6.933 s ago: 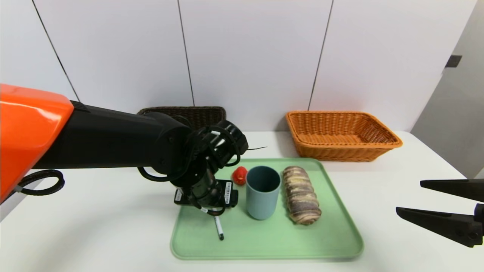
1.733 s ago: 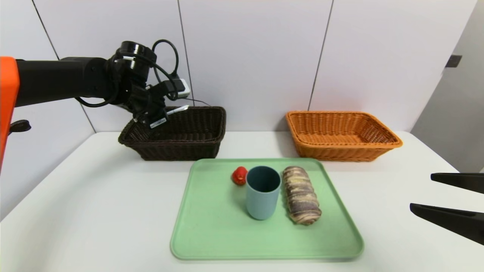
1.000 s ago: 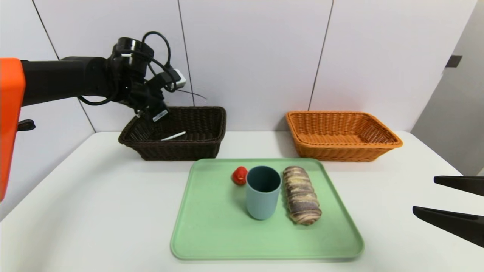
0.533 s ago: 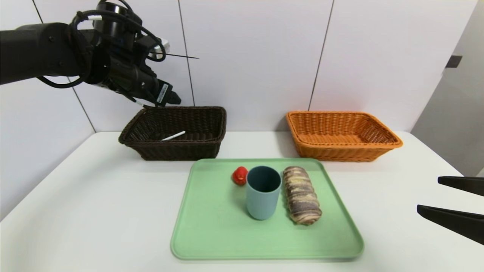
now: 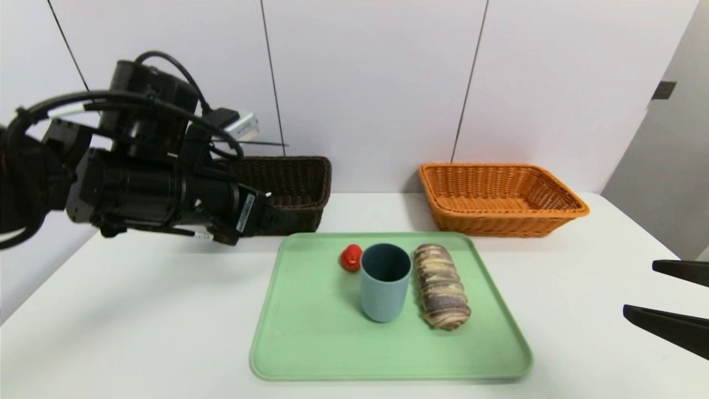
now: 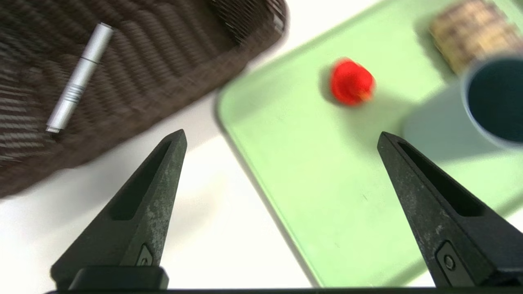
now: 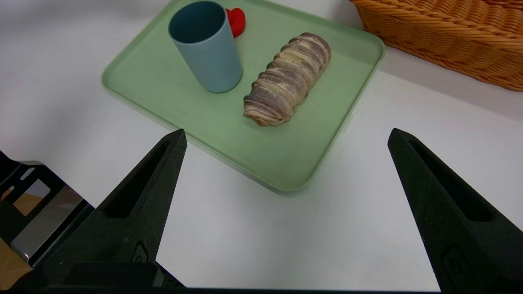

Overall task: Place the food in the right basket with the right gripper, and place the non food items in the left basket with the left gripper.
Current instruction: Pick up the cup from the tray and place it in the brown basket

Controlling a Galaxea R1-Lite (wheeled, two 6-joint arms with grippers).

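Now, left pincer [image 6: 282,136] spread wide and holding nothing, raised above the table [image 5: 138,310] between the dark left basket [image 5: 302,183] and the green tray [image 5: 310,354]. From the head camera, arm hiding most of that basket; only from the left wrist camera, a silver pen [image 6: 79,77] lying inside on the weave. On the tray: red toy duck just behind the blue cup [image 5: 384,282], upright; striped bread roll [image 5: 441,285] close beside the cup, toward the orange right basket [image 5: 498,197]. Right pincer [image 7: 286,136] also spread wide, holding nothing, parked at the table's right edge, well apart from the tray's contents. Roll's twisted bands clearest from the right wrist camera.
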